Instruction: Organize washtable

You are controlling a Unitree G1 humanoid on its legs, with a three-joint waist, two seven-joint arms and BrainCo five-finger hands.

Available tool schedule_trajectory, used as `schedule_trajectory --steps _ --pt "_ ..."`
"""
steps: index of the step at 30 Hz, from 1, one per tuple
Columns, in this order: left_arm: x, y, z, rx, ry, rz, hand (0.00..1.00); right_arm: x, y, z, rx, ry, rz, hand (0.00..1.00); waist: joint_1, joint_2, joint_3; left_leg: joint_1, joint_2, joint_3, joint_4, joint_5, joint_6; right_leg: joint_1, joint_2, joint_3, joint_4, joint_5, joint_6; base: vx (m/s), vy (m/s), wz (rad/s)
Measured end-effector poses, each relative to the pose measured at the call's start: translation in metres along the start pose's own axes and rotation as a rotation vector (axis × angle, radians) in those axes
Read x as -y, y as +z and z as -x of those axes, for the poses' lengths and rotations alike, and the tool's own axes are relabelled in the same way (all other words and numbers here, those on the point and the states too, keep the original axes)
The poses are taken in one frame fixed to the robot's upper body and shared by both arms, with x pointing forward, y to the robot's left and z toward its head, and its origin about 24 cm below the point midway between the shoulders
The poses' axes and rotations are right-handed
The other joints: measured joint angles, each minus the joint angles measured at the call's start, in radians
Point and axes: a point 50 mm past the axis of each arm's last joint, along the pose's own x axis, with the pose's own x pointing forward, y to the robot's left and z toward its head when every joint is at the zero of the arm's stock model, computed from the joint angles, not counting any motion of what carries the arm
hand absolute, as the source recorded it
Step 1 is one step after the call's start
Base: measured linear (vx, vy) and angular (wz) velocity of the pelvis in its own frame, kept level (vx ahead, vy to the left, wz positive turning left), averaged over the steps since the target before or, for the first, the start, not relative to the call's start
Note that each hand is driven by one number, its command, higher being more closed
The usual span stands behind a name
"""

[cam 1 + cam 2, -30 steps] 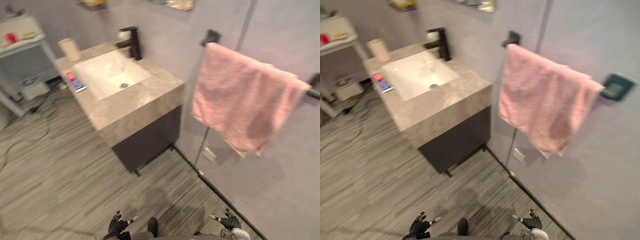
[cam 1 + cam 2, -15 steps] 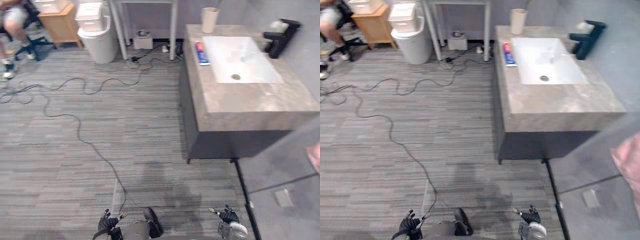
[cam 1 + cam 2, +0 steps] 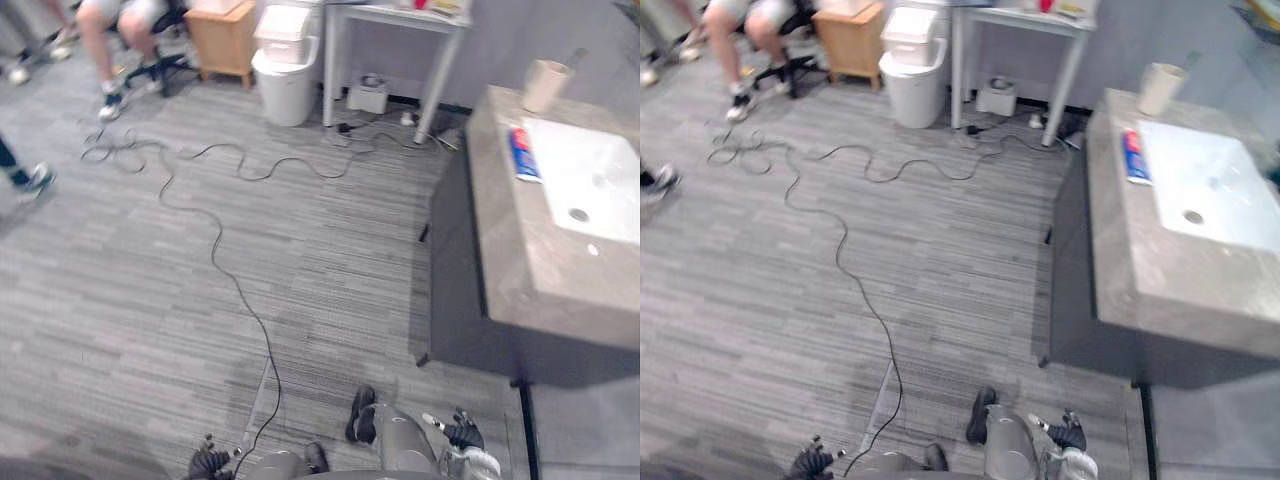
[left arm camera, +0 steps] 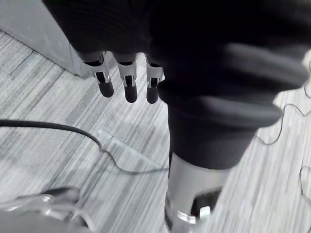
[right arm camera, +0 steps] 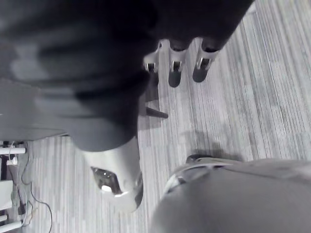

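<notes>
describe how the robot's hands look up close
The left hand and right hand match: short silver fingers with rounded dark tips, set in a row under a dark ribbed cover over the back and wrist.

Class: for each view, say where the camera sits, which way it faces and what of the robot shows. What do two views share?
Left eye: on the head, looking down at the floor and washtable; left hand and right hand at the bottom.
Right eye: beside it, same scene, both hands.
Left wrist: on that wrist, along straight fingers to the floor.
Right wrist: likewise, fingers over floor.
Shared: both eyes show the cup.
</notes>
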Motion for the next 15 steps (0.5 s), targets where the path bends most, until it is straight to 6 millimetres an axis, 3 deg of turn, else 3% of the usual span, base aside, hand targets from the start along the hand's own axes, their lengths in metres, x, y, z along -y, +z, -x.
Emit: schedule_trajectory --steps 1,2,3,4,5,7,9,12,13,14,15 --pt "0.003 -0.005 0.002 -0.011 -0.003 0.023 0.0 0.004 0.001 0.002 0.014 -0.006 0.003 0.0 0.001 0.029 -0.015 -0.017 0.038 0.024 0.113 -0.018 -0.038 0.036 0.042 -0.028 0.0 -0.01 -0.016 0.64 0.032 0.14" --pt "0.002 -0.002 0.001 -0.001 0.004 0.036 0.0 0.003 -0.001 0.003 0.012 -0.004 -0.002 0.0 -0.003 0.02 -0.02 -0.057 0.056 0.056 0.225 -0.019 -0.039 0.051 0.063 -0.03 -0.008 -0.012 -0.021 0.45 0.03 -0.14" --pt "0.001 0.0 0.001 0.007 0.013 0.057 0.0 0.001 -0.002 0.004 0.012 0.002 -0.004 0.0 -0.006 0.016 -0.032 -0.121 0.097 0.107 0.404 -0.02 -0.043 0.094 0.101 -0.026 -0.067 0.006 -0.053 0.59 0.013 -0.14" --pt "0.003 0.003 0.001 0.02 0.015 0.09 0.0 0.002 0.009 0.001 0.048 0.003 -0.016 0.0 -0.011 0.036 -0.021 -0.2 0.202 0.157 0.66 0.009 -0.072 0.173 0.139 -0.012 -0.158 0.028 -0.128 0.59 0.095 -0.47" --pt "0.01 0.008 0.002 0.044 -0.008 0.099 0.0 -0.001 0.012 0.001 0.058 0.009 -0.019 0.0 -0.004 0.034 -0.017 -0.246 0.263 0.204 0.783 -0.022 -0.027 0.208 0.135 0.033 -0.176 0.019 -0.115 0.48 0.097 -0.49" --pt "0.021 0.014 0.002 0.066 -0.042 0.106 0.0 -0.006 0.011 0.0 0.048 0.014 -0.048 0.0 0.008 0.009 -0.01 -0.292 0.307 0.18 0.736 -0.047 -0.027 0.272 0.102 0.076 -0.202 0.013 -0.08 0.41 0.154 -0.61" --pt "0.025 0.018 0.002 0.092 -0.066 0.078 0.0 -0.004 0.009 0.0 0.039 0.008 -0.055 0.0 0.019 0.013 -0.015 -0.332 0.332 0.111 0.597 -0.046 -0.036 0.315 0.073 0.131 -0.209 -0.013 -0.039 0.38 0.212 -0.64" --pt "0.027 0.019 0.003 0.103 -0.067 0.082 0.0 -0.003 0.01 -0.001 0.038 0.004 -0.053 0.0 0.022 0.019 -0.019 -0.384 0.305 -0.097 0.293 0.024 -0.137 0.328 0.026 0.237 -0.182 -0.066 0.042 0.29 0.357 -0.95" --pt "0.028 0.016 0.004 0.092 -0.068 0.091 0.0 -0.001 0.008 -0.001 0.035 -0.002 -0.049 0.0 0.024 0.026 -0.023 -0.373 0.301 -0.151 0.226 0.106 -0.178 0.327 0.027 0.291 -0.161 -0.091 0.083 0.26 0.352 -1.04" --pt "0.027 0.014 0.003 0.082 -0.064 0.092 0.0 -0.001 0.007 0.0 0.03 -0.003 -0.046 0.0 0.027 0.032 -0.033 -0.358 0.283 -0.162 0.223 0.144 -0.152 0.328 0.019 0.324 -0.151 -0.1 0.095 0.36 0.462 -1.33" --pt "0.023 0.014 0.003 0.081 -0.053 0.085 0.0 0.0 -0.002 0.001 -0.003 -0.008 -0.048 0.0 0.032 0.01 -0.051 -0.349 0.243 -0.156 0.235 0.142 -0.126 0.33 -0.007 0.385 -0.149 -0.111 0.11 0.39 0.45 -1.12"
